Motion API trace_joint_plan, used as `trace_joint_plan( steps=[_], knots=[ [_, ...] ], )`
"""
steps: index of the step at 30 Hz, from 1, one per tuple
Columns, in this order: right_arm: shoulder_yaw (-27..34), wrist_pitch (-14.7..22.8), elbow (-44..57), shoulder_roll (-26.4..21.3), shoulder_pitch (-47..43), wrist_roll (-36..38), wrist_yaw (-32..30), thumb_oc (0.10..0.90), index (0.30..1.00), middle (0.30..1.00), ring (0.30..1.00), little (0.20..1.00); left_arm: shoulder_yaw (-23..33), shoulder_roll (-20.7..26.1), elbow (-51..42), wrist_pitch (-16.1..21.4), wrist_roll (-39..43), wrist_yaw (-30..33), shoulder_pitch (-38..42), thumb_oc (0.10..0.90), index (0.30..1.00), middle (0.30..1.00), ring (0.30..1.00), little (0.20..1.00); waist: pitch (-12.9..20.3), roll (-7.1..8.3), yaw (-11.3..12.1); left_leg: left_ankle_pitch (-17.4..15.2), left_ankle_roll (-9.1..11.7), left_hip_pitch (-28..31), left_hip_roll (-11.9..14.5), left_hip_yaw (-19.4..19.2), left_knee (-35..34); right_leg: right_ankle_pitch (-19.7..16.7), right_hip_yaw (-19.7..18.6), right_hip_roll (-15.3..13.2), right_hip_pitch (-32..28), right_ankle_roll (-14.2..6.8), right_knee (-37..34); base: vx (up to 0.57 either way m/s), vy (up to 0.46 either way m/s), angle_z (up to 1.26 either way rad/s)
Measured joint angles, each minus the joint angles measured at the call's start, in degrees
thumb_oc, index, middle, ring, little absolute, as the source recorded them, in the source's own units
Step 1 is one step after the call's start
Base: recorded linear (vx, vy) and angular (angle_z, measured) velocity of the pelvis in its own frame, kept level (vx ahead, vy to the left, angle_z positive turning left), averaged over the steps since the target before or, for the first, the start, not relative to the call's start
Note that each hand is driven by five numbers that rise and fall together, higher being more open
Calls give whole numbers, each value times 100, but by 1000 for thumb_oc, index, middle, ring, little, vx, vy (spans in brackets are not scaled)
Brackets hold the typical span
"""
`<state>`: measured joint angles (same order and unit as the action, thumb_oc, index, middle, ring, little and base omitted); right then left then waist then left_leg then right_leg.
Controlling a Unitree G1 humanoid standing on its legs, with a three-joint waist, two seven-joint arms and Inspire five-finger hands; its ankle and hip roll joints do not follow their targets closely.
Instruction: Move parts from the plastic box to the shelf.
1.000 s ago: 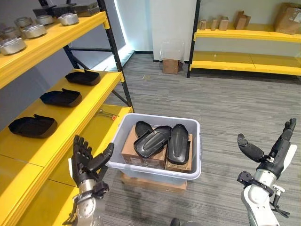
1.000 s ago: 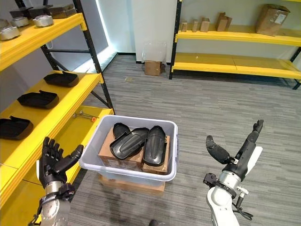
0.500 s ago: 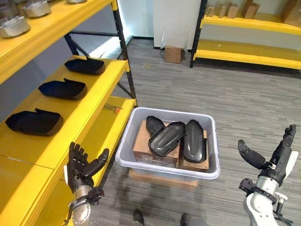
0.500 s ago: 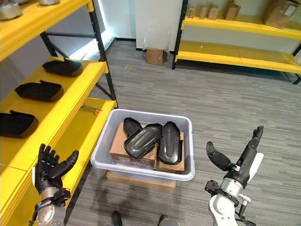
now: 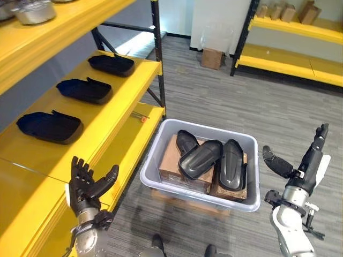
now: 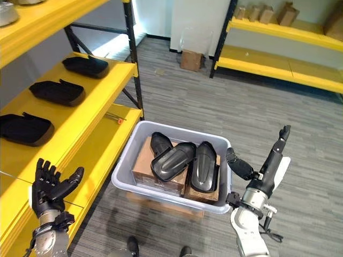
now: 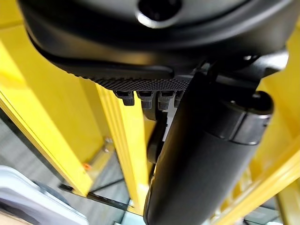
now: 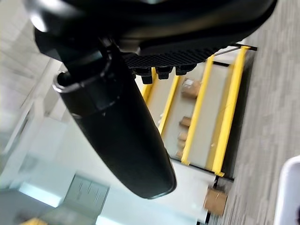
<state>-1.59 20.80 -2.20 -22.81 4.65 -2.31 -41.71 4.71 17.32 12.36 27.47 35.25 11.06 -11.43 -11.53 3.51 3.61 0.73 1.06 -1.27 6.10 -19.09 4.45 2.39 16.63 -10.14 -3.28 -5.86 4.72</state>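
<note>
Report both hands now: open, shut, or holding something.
Left hand: open, fingers spread, holding nothing, raised beside the yellow shelf.
Right hand: open, fingers straight, holding nothing, beside the plastic box.

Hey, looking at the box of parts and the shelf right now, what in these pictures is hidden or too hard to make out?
- Cardboard boxes inside the plastic box: contents unseen, closed and covered by the black parts.
- Third part, eye views: partly hidden under the middle one.
- Metal parts on the top shelf: cut off by the picture's edge.
- Small orange-tipped item on the lower shelf: too small to identify.
</note>
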Motion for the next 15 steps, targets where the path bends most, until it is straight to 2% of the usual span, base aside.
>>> trace_joint_plan(
  steps=[6,8,9,10,11,12,13,14,15],
  knots=[
    [-7,-129,158,-330,-281,-225,507,900,1000,1000,1000,1000,17,1,-13,-8,3,-63,58,900,1000,1000,1000,1000,4,66,-7,-82,-108,43,-136,-48,32,53,-40,-179,88,-37,252,44,77,-4],
    [-7,-173,247,-424,-288,-217,746,900,1000,1000,1000,1000,19,72,-80,-89,-2,-79,146,900,1000,1000,1000,1000,-4,171,-25,-112,-140,62,-170,-96,51,34,-26,-203,200,-39,492,51,-190,-13],
    [-19,-211,318,-516,-285,-198,969,900,1000,1000,1000,1000,24,226,-128,-107,-11,-146,134,900,1000,1000,1000,1000,-34,233,9,-129,-94,191,18,-146,-47,104,-66,-304,529,-112,1127,30,-444,-32],
    [-46,-233,415,-545,-244,-196,1046,900,1000,1000,1000,1000,58,242,-93,-125,-8,-143,131,900,1000,1000,1000,1000,-41,238,-5,-156,-57,236,39,-153,-33,216,-73,-437,684,-141,1413,12,-441,-27],
    [-125,-229,530,-623,-207,-199,1127,900,1000,1000,1000,1000,74,240,-67,-134,-2,-73,121,900,1000,1000,1000,1000,-46,241,-52,-144,-60,240,81,-219,42,248,-13,-697,689,-142,1246,-56,-480,-24],
    [-260,-221,652,-639,-252,-201,1203,900,1000,1000,1000,1000,89,287,-69,-133,-4,-14,103,900,1000,1000,1000,1000,-26,290,-29,-184,-56,211,133,-365,86,51,181,-1019,755,-208,949,-19,-387,-27],
    [-383,-184,671,-610,-306,-209,1264,900,1000,1000,1000,1000,107,343,-66,-126,-4,-5,77,900,1000,1000,1000,1000,-14,309,-2,-226,-15,203,239,-351,129,-95,184,-1204,835,-268,801,14,-543,-47],
    [-623,-185,673,-571,-427,-223,1391,900,1000,1000,1000,1000,126,452,-47,-122,-4,1,24,900,1000,1000,1000,1000,-10,338,21,-191,78,191,374,-420,170,-345,262,-1294,879,-467,514,49,-262,-33],
    [-767,-207,674,-567,-483,-228,1497,900,1000,1000,1000,1000,145,485,-17,-124,-3,7,16,900,1000,1000,1000,1000,-8,351,37,-155,135,176,451,-360,170,-488,264,-1320,833,-489,274,40,-313,-17]
  ],
)
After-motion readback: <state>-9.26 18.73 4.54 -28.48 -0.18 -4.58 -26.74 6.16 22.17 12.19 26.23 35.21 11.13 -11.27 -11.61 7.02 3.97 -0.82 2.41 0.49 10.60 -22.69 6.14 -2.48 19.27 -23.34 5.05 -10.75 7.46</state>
